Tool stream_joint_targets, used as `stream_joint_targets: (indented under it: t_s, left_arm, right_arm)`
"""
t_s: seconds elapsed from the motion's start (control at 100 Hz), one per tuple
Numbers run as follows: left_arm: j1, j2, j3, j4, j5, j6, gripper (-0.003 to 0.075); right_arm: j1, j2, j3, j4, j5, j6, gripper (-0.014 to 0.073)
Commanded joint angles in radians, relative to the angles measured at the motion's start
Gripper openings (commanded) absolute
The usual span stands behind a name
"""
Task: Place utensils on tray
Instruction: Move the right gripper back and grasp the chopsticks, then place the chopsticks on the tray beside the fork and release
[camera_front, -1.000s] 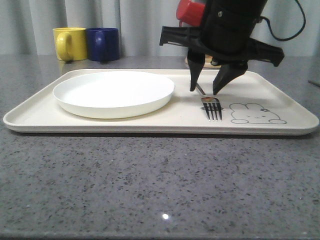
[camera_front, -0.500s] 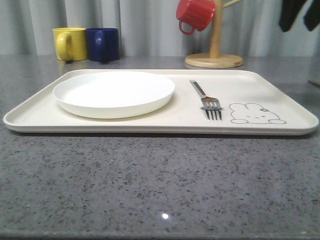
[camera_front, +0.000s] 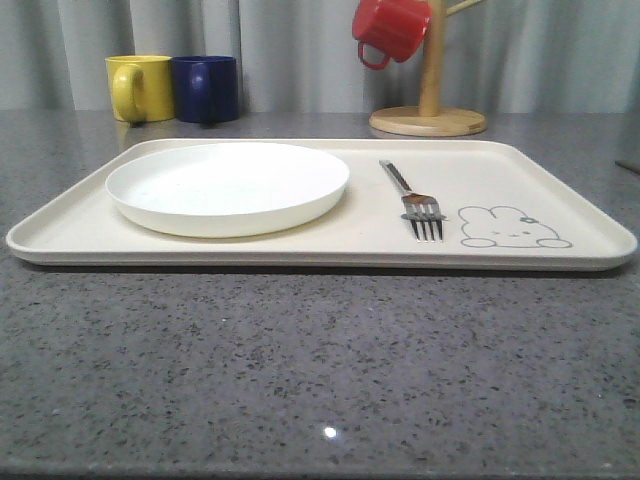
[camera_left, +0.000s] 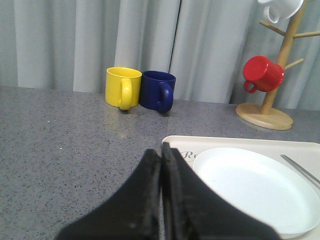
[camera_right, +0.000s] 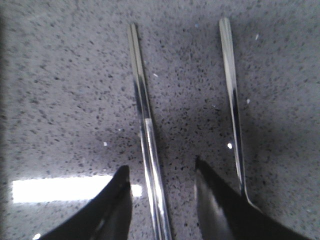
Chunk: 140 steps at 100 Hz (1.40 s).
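Observation:
The cream tray (camera_front: 560, 190) lies on the grey counter with the white plate (camera_front: 228, 185) on its left half. A silver fork (camera_front: 410, 195) rests beside the plate, tines toward the rabbit drawing. In the right wrist view my right gripper (camera_right: 161, 165) is open just above the counter, its fingers straddling the pair of silver chopsticks (camera_right: 142, 100). The spoon handle (camera_right: 231, 100) lies next to them, partly behind one finger. My left gripper (camera_left: 159, 148) is shut and empty, near the tray (camera_left: 225, 142) corner and the plate (camera_left: 255, 187).
A yellow mug (camera_front: 140, 87) and a blue mug (camera_front: 207, 88) stand behind the tray's far left. A wooden mug tree (camera_front: 428, 120) with a red mug (camera_front: 392, 28) stands at the back right, and a white mug (camera_left: 280, 7) hangs higher on it.
My right gripper stood open over the fork on the tray a little earlier, then rose away to the right and left the front view. The fork stays on the tray.

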Motion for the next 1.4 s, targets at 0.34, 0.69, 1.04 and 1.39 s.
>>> stream_joint_targets:
  t_s: [0.34,0.69,1.04,1.39]
  left_arm:
    - [-0.006,0.006,-0.025,-0.003,-0.078,-0.005,-0.0018]
    - [-0.006,0.006,-0.025,-0.003,-0.078,-0.005,-0.0018]
    - [-0.006,0.006,-0.025,-0.003,-0.078,-0.005,-0.0018]
    - [-0.006,0.006,-0.025,-0.003,-0.078,-0.005,-0.0018]
  right_arm:
    - [-0.008,0.077,-0.024,0.057,-0.040,-0.057,0.0322]
    - [-0.008,0.120,-0.024,0.057,-0.055,-0.059,0.0322]
    - [-0.008,0.142,-0.027,0.057,-0.036,-0.059,0.0098]
    - [0.012,0.026,-0.055,0.142,0.001,-0.056,-0.0015]
